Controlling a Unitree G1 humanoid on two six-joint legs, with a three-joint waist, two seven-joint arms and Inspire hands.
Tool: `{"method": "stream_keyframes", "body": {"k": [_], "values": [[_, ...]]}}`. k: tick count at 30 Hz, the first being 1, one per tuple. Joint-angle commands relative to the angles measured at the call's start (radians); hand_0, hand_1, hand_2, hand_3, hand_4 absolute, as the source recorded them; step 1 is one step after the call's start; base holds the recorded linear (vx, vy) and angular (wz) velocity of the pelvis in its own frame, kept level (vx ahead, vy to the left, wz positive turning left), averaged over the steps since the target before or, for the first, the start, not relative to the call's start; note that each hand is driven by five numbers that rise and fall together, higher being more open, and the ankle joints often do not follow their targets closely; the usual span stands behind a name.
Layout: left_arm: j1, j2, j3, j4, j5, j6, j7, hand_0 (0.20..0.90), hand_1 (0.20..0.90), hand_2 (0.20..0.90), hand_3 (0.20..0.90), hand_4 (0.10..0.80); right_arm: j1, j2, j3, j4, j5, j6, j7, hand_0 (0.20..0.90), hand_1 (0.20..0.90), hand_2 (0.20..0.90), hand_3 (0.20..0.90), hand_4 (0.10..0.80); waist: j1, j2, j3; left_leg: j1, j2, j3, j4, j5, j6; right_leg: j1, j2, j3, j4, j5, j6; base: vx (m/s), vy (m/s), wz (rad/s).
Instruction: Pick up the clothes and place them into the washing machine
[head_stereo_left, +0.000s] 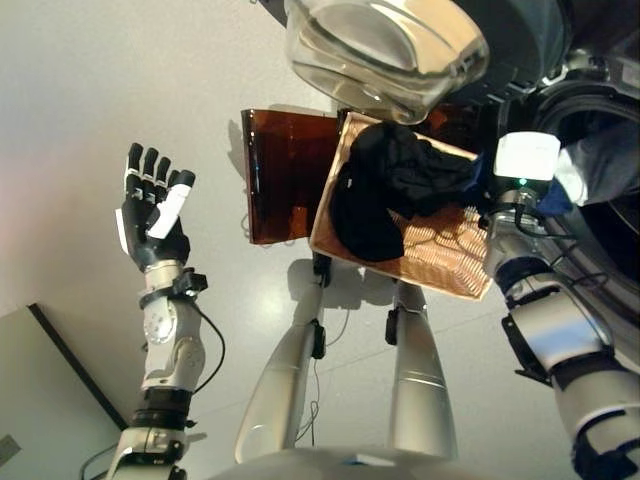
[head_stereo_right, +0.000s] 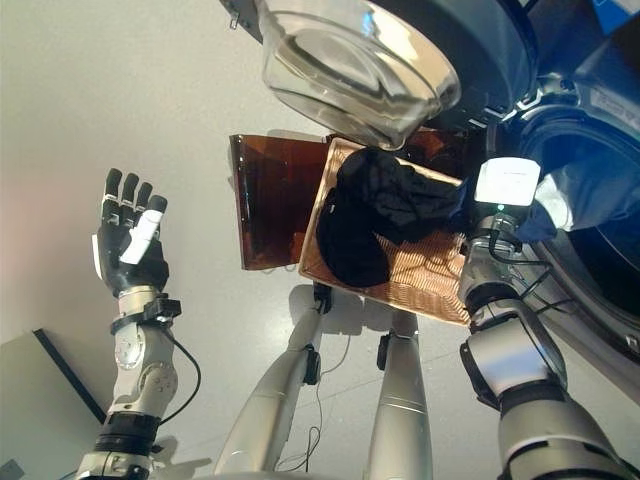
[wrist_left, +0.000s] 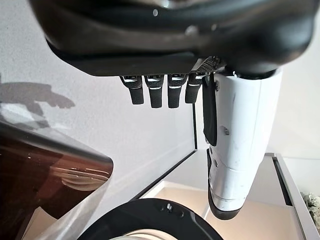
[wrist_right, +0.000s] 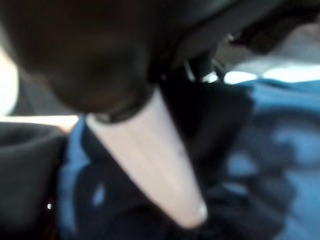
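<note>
A heap of black clothes (head_stereo_left: 395, 185) lies in a flat wicker basket (head_stereo_left: 450, 270) in front of me. A blue and grey garment (head_stereo_left: 600, 160) hangs at the mouth of the washing machine drum (head_stereo_left: 610, 230) on the right. My right hand (wrist_right: 150, 150) is at that mouth, mostly hidden behind its wrist in the eye views. Its wrist view shows the white-covered thumb pressed onto the blue garment (wrist_right: 280, 140). My left hand (head_stereo_left: 150, 225) is raised far to the left, fingers (wrist_left: 155, 92) straight, holding nothing.
The washer's round glass door (head_stereo_left: 385, 50) hangs open above the basket. A brown translucent stand is under the basket, sticking out to its left. A grey panel (head_stereo_left: 40, 390) lies at the lower left on the pale floor.
</note>
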Motion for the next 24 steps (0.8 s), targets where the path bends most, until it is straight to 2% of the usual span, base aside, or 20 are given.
{"method": "stream_keyframes", "body": {"k": [1,11,19,24], "values": [[0.007,0.072,0.118,-0.117,0.03,-0.103,0.003,0.9,0.9,0.9,0.9,0.8,-0.013,0.012,0.034,0.006,0.022,0.007,-0.03,0.2,0.2,0.2,0.2,0.3,-0.004,0.005,0.017,0.02,-0.016,0.01,-0.009,-0.071,-0.107,0.061,-0.016,-0.019,-0.176,0.061,0.021,0.0,0.0,0.0],[0.01,0.068,0.123,-0.114,0.036,-0.104,0.007,0.9,0.9,0.9,0.9,0.8,0.015,0.005,-0.01,-0.044,0.077,-0.018,-0.069,0.2,0.2,0.2,0.2,0.3,-0.014,-0.003,0.01,0.034,-0.008,0.014,-0.009,-0.074,-0.105,0.075,-0.015,-0.027,-0.175,0.059,0.021,0.0,0.0,0.0],[0.01,0.058,0.138,-0.082,0.057,-0.119,0.04,0.9,0.9,0.9,0.9,0.8,0.162,-0.016,-0.113,-0.339,0.146,-0.117,-0.16,0.2,0.2,0.2,0.2,0.3,-0.042,-0.027,0.007,0.063,-0.003,0.019,-0.009,-0.087,-0.1,0.104,-0.006,-0.025,-0.178,0.053,0.021,0.022,-0.011,-0.05],[0.009,0.06,0.126,-0.079,0.056,-0.131,0.038,0.9,0.9,0.9,0.9,0.8,0.149,-0.05,-0.108,-0.368,0.129,-0.133,-0.166,0.2,0.2,0.2,0.2,0.3,-0.039,-0.027,-0.001,0.075,0.0,0.017,-0.009,-0.09,-0.097,0.116,-0.007,-0.029,-0.183,0.051,0.02,0.005,0.001,-0.01]]}}
